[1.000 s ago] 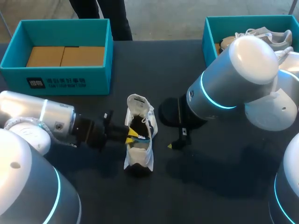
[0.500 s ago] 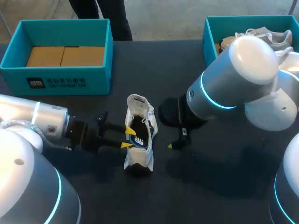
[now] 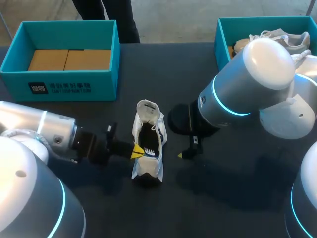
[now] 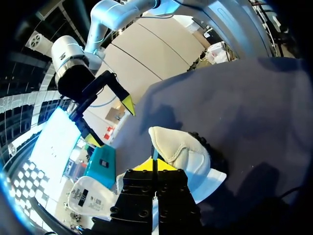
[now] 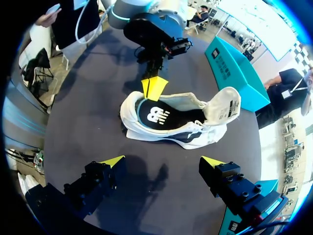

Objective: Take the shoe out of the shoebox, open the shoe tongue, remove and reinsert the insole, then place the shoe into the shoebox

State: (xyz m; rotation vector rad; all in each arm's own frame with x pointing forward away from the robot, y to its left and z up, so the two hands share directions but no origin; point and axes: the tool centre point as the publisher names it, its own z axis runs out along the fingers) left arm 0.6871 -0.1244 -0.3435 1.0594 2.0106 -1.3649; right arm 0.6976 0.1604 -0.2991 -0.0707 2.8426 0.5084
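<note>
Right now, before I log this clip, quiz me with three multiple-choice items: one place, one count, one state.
1. Where does the white shoe rest? A inside a box; B on the table; C lifted in the air.
2. How many teal boxes stand on the table? A one; B two; C three.
3. The right gripper: how do its jaws stand? A open, empty; B shut on a shoe; C shut on an insole.
Answers: 1 B, it sits on the dark table between the arms. 2 B, the left box and the right box. 3 A, its yellow tips stand wide apart with nothing between.
</note>
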